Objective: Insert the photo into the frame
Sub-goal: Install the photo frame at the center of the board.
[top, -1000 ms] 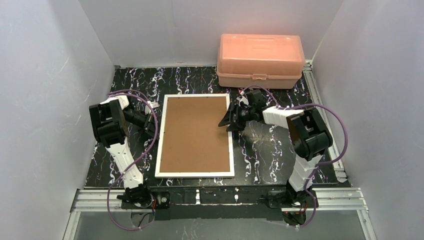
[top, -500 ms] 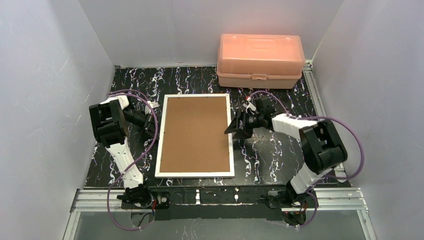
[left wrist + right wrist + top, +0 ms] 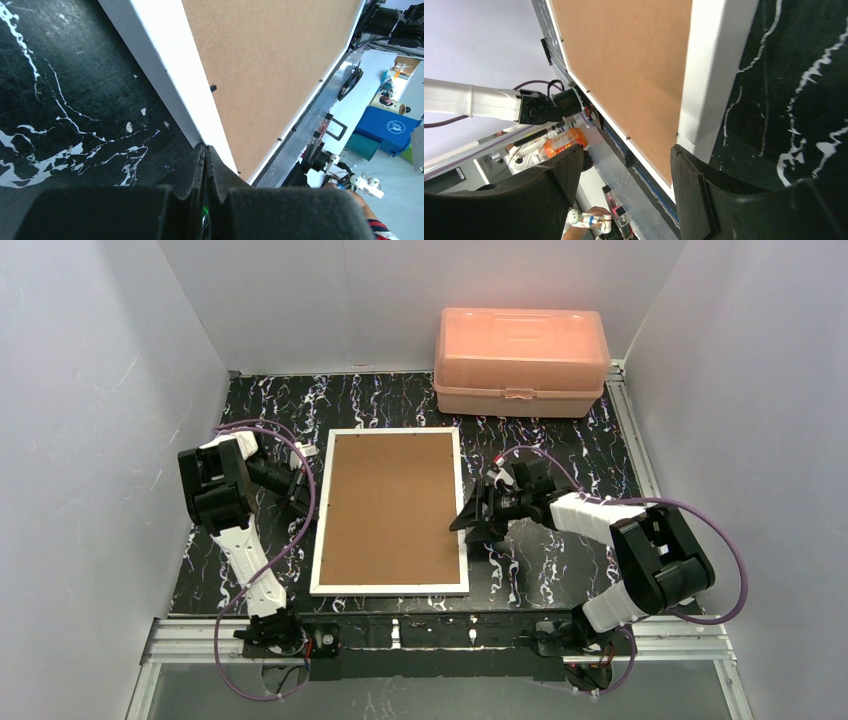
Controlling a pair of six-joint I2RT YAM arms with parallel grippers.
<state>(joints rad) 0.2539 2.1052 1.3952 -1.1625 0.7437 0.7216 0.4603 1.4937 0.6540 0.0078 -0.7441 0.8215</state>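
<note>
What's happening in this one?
The frame lies face down on the table, brown back up. The right tool is open at the frame's right edge, with nothing in it. The left tool is shut beside the left edge. No photo is in view. A pink box sits at the back.

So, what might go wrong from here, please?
The right gripper hangs open at the frame's right rim; a pinch or push there might skid or tip the frame, since the left gripper is shut beside the opposite rim, holding nothing. The backing board covers the frame and no photo is in view, so insertion could stall.
</note>
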